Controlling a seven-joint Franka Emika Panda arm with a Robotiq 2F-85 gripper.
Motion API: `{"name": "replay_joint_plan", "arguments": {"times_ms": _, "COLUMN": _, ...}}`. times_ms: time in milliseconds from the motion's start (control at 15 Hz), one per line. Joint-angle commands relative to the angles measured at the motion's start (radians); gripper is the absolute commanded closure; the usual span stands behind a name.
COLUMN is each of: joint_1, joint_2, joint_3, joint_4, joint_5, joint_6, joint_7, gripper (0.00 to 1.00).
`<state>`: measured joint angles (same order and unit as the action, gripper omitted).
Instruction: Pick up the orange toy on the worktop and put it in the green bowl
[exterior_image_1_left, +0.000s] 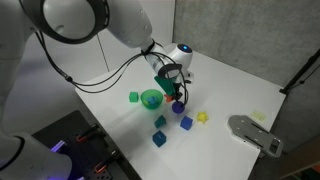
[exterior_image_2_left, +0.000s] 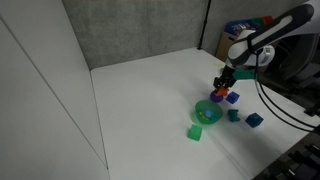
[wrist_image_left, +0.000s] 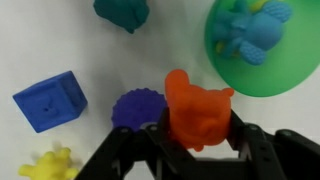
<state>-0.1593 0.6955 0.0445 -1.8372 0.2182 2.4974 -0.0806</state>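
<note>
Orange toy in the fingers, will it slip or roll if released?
Probably light, since the orange toy is small beside the fingers. Its lobed, bumpy outline would likely stop it rolling far. The fingers press both sides, so slipping seems unlikely.

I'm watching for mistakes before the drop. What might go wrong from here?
1. The green bowl already holds a blue toy, so the orange toy, clamped in the gripper, may land on it and bounce out.
2. The purple ball sits close beside the gripped toy in the wrist view; a low sideways move might knock it away.
</note>
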Motion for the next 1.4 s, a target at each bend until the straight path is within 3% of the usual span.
{"name": "replay_joint_plan", "arguments": {"times_ms": 0, "joint_1": 0.011, "joint_2": -0.088, "joint_3": 0.039, "joint_4": -0.025, "joint_5": 0.011, "joint_6": -0.090, "joint_7": -0.025, "gripper": 0.73}}
{"name": "replay_joint_plan", "arguments": {"times_ms": 267, "joint_1": 0.033, "joint_2": -0.137, "joint_3": 0.060, "joint_4": -0.044, "joint_5": 0.016, "joint_6": -0.189, "joint_7": -0.045, "gripper": 0.75}}
{"name": "replay_joint_plan", "arguments": {"times_ms": 333, "joint_1": 0.038, "joint_2": -0.146, "joint_3": 0.060, "joint_4": -0.050, "joint_5": 0.016, "joint_6": -0.206, "joint_7": -0.049, "gripper": 0.43}}
{"name": "replay_joint_plan", "arguments": {"times_ms": 400, "joint_1": 0.041, "joint_2": -0.154, "joint_3": 0.061, "joint_4": -0.053, "joint_5": 0.017, "joint_6": -0.225, "joint_7": -0.053, "gripper": 0.24}}
{"name": "replay_joint_plan", "arguments": {"times_ms": 600, "joint_1": 0.043, "joint_2": -0.171, "joint_3": 0.060, "joint_4": -0.056, "joint_5": 0.023, "joint_6": -0.278, "joint_7": -0.071, "gripper": 0.01}}
{"name": "replay_joint_plan", "arguments": {"times_ms": 1333, "joint_1": 0.058, "joint_2": -0.299, "joint_3": 0.046, "joint_4": -0.015, "joint_5": 0.041, "joint_6": -0.414, "joint_7": -0.112, "gripper": 0.00}}
